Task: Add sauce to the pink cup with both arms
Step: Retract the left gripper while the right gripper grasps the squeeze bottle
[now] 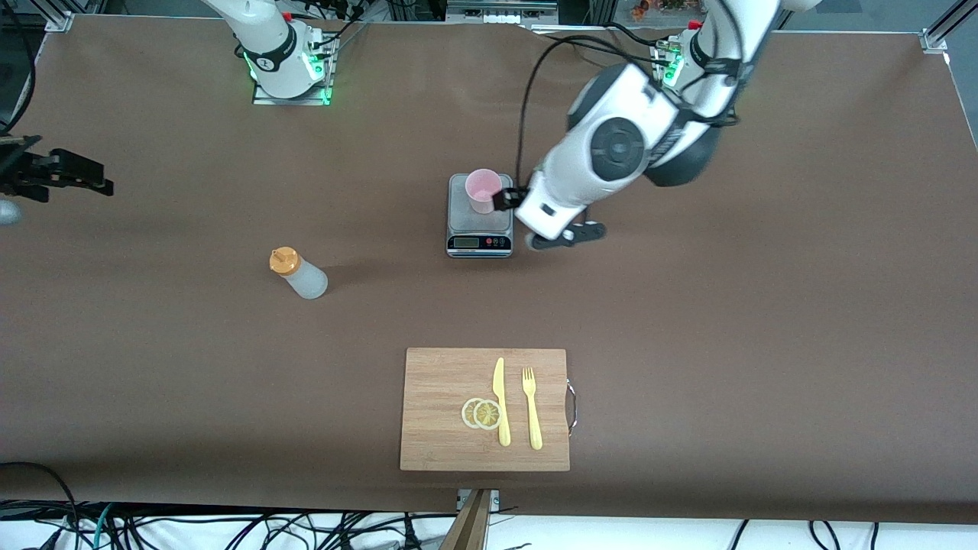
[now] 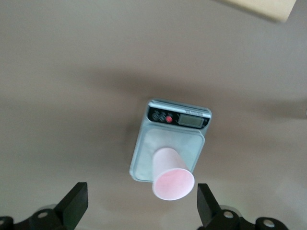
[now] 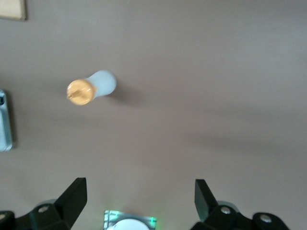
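Note:
The pink cup [image 1: 483, 189] stands upright on a small silver scale [image 1: 479, 229] near the table's middle. My left gripper [image 1: 539, 220] hovers high beside the scale, toward the left arm's end, and is open. In the left wrist view the pink cup [image 2: 172, 176] shows between the two black fingers [image 2: 76, 203], touching neither, and my left gripper [image 2: 141, 206] holds nothing. The sauce [image 1: 299, 275], a whitish bottle with an orange cap, stands alone toward the right arm's end. My right gripper [image 1: 76, 172] hangs open over the table's edge there, away from the sauce [image 3: 91, 88]; it [image 3: 139, 197] is empty.
A wooden cutting board [image 1: 435, 412] lies near the front camera's edge, with a yellow knife [image 1: 500, 401], a yellow fork [image 1: 532, 409] and two lemon slices [image 1: 481, 413] on it. The right arm's base [image 1: 286, 65] stands along the table's robot edge.

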Robot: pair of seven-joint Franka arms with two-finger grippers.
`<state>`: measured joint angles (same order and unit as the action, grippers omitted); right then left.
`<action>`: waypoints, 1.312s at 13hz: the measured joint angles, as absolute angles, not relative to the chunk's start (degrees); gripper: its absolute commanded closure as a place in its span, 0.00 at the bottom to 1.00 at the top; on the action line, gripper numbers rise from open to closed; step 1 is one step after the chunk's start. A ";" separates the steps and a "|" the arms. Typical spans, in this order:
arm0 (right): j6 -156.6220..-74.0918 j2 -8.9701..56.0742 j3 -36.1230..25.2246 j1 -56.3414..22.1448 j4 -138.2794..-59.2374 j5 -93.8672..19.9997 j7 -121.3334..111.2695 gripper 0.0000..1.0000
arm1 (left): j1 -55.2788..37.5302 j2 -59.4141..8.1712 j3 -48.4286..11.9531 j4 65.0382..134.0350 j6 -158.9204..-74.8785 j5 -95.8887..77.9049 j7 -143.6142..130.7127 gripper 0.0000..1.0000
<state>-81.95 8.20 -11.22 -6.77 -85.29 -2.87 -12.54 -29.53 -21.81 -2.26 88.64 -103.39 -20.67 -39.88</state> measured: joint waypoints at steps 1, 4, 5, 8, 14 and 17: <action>-81.11 9.26 -11.18 -7.70 -85.48 -3.55 -13.43 0.01 | -27.86 -21.04 -0.97 87.20 -100.72 -19.46 -37.19 0.00; -81.54 13.13 -11.17 -8.44 -87.85 -7.98 -21.55 0.00 | -20.99 -18.38 -0.03 86.02 -96.32 -12.58 -28.25 0.00; -83.85 13.97 -11.33 -8.33 -89.52 -9.32 -26.20 0.00 | -18.48 -17.58 0.03 85.95 -95.25 -10.45 -24.48 0.00; -94.52 15.14 -12.11 -7.86 -96.05 -13.74 -44.71 0.00 | -9.79 -15.22 0.23 85.85 -92.92 -6.02 -12.83 0.00; -106.86 17.55 -12.57 -3.54 -105.77 -28.81 -75.74 0.00 | 0.97 -10.69 0.16 85.75 -89.26 -5.63 -5.72 0.00; -107.71 22.23 -12.56 -2.38 -106.13 -37.32 -89.56 0.00 | 2.14 -10.09 0.12 85.76 -88.63 -5.59 -2.18 0.00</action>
